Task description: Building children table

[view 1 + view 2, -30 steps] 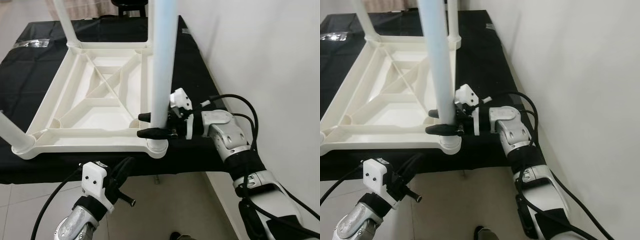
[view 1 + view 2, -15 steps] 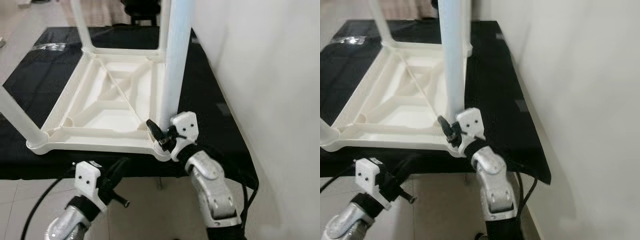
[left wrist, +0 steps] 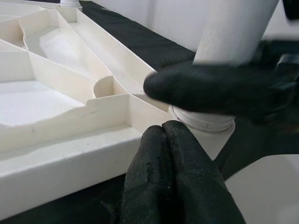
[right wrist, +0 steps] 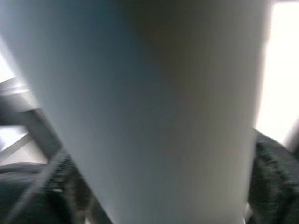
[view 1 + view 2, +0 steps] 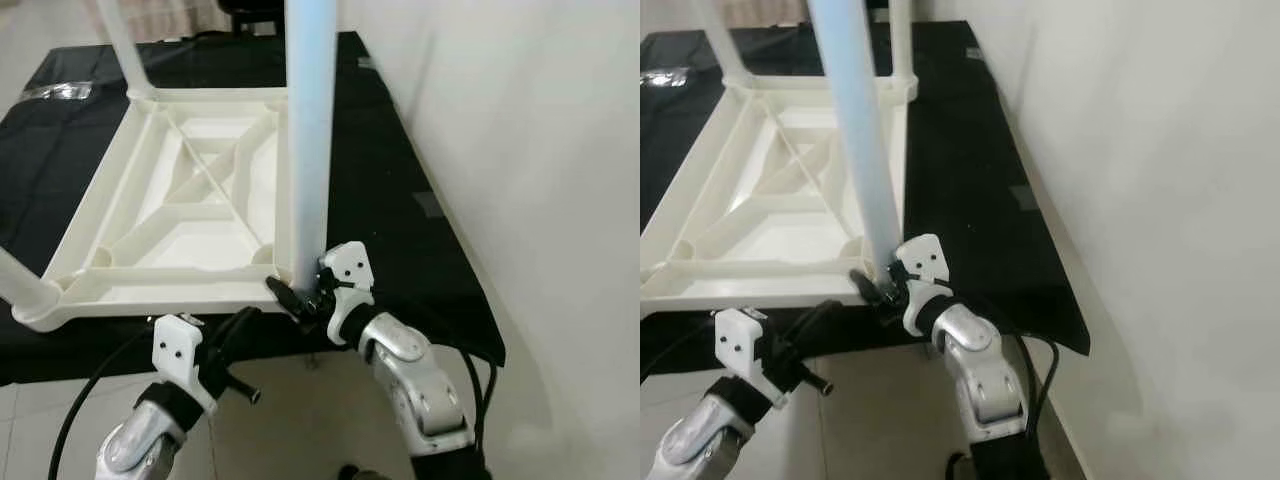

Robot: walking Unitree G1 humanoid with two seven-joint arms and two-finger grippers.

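Note:
A white plastic table top lies upside down on a black-covered table, its legs pointing up. The pale near-right leg stands in its corner socket. My right gripper reaches in from the front and is shut on the base of this leg. Its black fingers sit on either side of the tube in the right wrist view. My left gripper hangs just below the table's front edge, shut and empty, its tips close under the white rim.
Other legs stand at the far left corner, the near left corner and the far right corner. A white wall runs close along the right. Tiled floor lies below the front edge.
My right arm has swung from the table's right side round to its front, the gripper staying at the leg's base. The head camera shifted. The left arm has barely moved.

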